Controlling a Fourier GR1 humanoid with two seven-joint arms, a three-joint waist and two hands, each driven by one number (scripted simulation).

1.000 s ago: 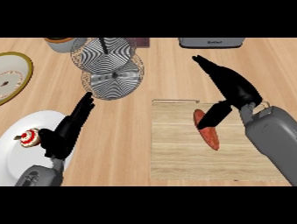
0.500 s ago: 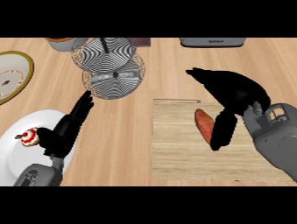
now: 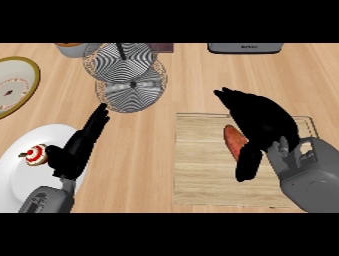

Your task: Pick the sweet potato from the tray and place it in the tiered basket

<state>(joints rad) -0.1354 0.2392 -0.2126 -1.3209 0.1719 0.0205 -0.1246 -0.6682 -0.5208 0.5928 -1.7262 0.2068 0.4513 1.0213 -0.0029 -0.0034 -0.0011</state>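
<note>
An orange-red sweet potato (image 3: 232, 139) lies on the pale wooden tray (image 3: 201, 175) at the right of the counter. My right hand (image 3: 264, 120) hangs over it, palm covering its right side, fingers stretched up and left, thumb pointing down past its near end. The hand is open and not closed round the potato. The tiered basket (image 3: 131, 92), wire with black-and-white striped tiers, stands at the upper middle, left of the tray. My left hand (image 3: 82, 144) rests open over the right edge of a white plate.
The white plate (image 3: 9, 182) at the lower left carries a small red-and-white item (image 3: 35, 154). A yellow-rimmed plate (image 3: 6, 90) sits at the far left. A grey appliance (image 3: 244, 48) and an orange bowl (image 3: 68, 48) stand along the back edge.
My right hand has swung in and come down over the sweet potato, its forearm moving down in view. The left hand and the potato have stayed put.
</note>
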